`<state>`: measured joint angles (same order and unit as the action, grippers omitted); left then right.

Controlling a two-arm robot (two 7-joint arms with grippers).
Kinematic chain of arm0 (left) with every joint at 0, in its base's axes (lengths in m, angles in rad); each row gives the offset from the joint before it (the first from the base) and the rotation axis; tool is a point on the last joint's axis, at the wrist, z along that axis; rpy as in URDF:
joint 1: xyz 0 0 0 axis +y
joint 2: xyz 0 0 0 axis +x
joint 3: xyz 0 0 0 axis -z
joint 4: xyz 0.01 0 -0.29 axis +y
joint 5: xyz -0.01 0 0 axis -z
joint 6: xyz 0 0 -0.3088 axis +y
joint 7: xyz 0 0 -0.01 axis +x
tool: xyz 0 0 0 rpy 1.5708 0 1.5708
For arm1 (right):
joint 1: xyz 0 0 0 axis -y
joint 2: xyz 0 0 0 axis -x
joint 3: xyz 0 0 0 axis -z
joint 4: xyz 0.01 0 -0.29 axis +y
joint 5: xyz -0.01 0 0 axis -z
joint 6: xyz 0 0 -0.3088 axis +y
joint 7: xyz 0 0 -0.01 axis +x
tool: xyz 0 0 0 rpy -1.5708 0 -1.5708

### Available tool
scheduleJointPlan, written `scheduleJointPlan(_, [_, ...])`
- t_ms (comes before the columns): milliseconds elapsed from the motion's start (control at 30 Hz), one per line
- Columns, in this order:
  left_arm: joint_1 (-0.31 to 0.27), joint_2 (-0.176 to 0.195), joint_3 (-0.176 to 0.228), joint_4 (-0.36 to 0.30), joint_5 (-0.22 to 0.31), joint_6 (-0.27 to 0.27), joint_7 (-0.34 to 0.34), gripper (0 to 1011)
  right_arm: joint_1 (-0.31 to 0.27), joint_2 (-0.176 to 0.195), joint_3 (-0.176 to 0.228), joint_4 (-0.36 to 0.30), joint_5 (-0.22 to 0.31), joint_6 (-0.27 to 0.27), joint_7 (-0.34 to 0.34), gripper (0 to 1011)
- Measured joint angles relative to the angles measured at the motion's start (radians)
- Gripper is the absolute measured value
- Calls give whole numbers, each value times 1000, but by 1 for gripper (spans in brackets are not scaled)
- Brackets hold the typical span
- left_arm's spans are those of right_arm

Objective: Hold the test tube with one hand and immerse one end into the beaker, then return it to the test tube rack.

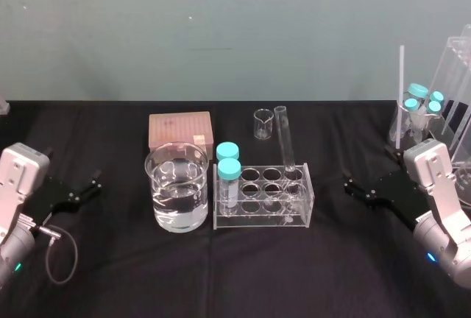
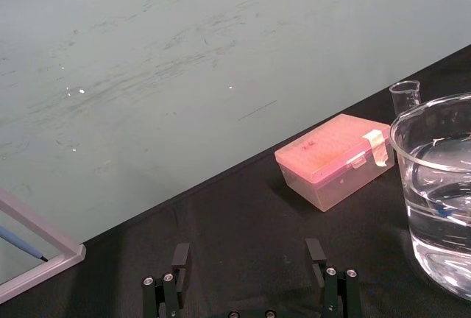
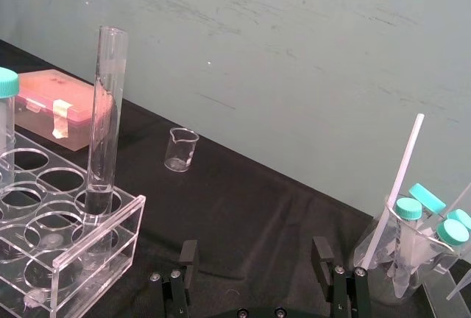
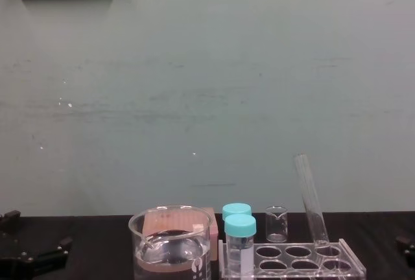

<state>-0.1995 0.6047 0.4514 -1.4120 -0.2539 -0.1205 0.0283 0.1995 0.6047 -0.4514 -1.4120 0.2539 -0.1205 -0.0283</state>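
Note:
The test tube [image 1: 285,141] stands leaning in the back right hole of the clear test tube rack [image 1: 302,204], at the table's middle; it also rises from the rack [image 3: 110,218] as a tall test tube [image 3: 103,126] in the right wrist view. Left of the rack sits the large beaker [image 1: 176,189], part-filled with clear liquid. My right gripper [image 1: 352,185] rests open on the cloth to the right of the rack, with nothing between its fingers [image 3: 321,252]. My left gripper [image 1: 94,185] lies open, left of the beaker [image 2: 441,200].
Two teal-capped vials [image 1: 228,174] stand in the rack's left holes. A pink lidded box [image 1: 180,130] and a tiny beaker [image 1: 263,124] sit behind. At the far right, a clear beaker [image 1: 449,75] holds more capped vials [image 3: 423,215] and a white rod.

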Motion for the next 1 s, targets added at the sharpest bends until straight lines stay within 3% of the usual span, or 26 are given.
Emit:
scheduleJointPlan(367, [0,0,0,0,0,0,0,1000,0,0,1,0,0,0,1,1000])
scheduleJointPlan(500, [0,0,0,0,0,0,0,1000,-3,0,21,-2,11,0,16,1000])
scheduleJointPlan(633, [0,0,0,0,0,0,0,1000,-9,-7,58,-17,60,4,42,1000])
scheduleJointPlan(833, [0,0,0,0,0,0,0,1000,-18,-43,133,-48,247,79,154,1000])
scheduleJointPlan(1000, [0,0,0,0,0,0,0,1000,0,-48,138,-52,293,126,230,1000])
